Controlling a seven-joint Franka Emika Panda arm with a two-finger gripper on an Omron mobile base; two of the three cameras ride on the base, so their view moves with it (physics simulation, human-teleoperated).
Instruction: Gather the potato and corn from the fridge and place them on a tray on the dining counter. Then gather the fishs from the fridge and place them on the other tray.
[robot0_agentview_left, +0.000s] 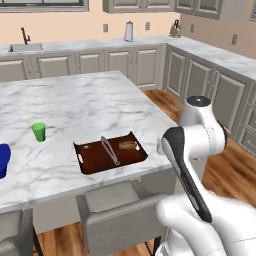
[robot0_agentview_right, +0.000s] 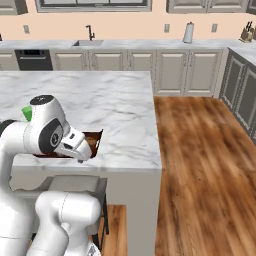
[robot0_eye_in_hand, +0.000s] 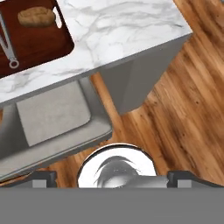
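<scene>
The tan potato (robot0_agentview_left: 127, 145) (robot0_eye_in_hand: 37, 16) lies in the right end of the brown tray (robot0_agentview_left: 95, 159) (robot0_eye_in_hand: 41, 46), which rests near the front edge of the dining counter (robot0_agentview_left: 75, 102) (robot0_agentview_right: 115, 105). Thin metal tongs lie across the tray's middle. The end of the blue other tray (robot0_agentview_left: 2, 160) pokes in at the far left. My gripper (robot0_eye_in_hand: 114, 178) hangs open and empty above the counter's corner and a stool, off the tray's right end. The corn, fishs and fridge are out of view.
A green cup (robot0_agentview_left: 38, 131) stands left of the brown tray. Grey stools (robot0_agentview_left: 117, 212) (robot0_eye_in_hand: 52, 113) sit under the counter's front edge. Open wooden floor (robot0_agentview_right: 205, 170) lies to the right, and cabinets (robot0_agentview_left: 200, 80) line the back and right walls.
</scene>
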